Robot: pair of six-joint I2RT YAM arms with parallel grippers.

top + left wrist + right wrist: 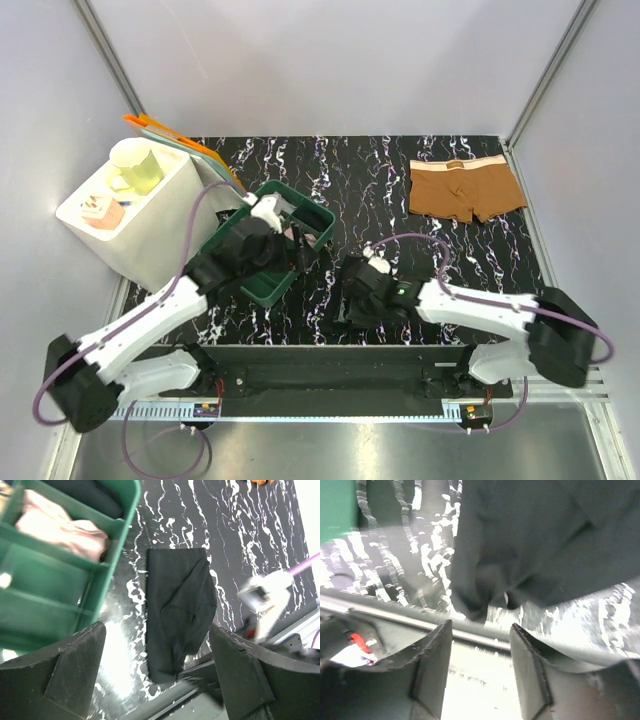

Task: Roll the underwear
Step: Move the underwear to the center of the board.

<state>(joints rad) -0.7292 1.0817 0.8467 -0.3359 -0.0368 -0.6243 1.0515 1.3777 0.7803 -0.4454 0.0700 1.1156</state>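
Observation:
The black underwear [175,605] lies folded into a long narrow strip on the marbled table, beside the green bin [107,575], with its near end by the table's front edge. My left gripper [156,640] hangs above the green bin's right edge, open wide and empty. My right gripper [480,630] is also open and empty; its fingertips hover just off the bunched edge of the black fabric [530,540], over the front rail. In the top view the right gripper [348,298] covers most of the strip. The brown underwear [465,190], with a pale waistband, lies flat at the far right.
The green bin [262,290] holds a pink cloth [65,527] and a dark one. A white box [150,215] with a yellow-green cup [137,165] stands at the left, with orange and teal flat pieces behind it. The metal front rail [395,615] runs close under the right gripper.

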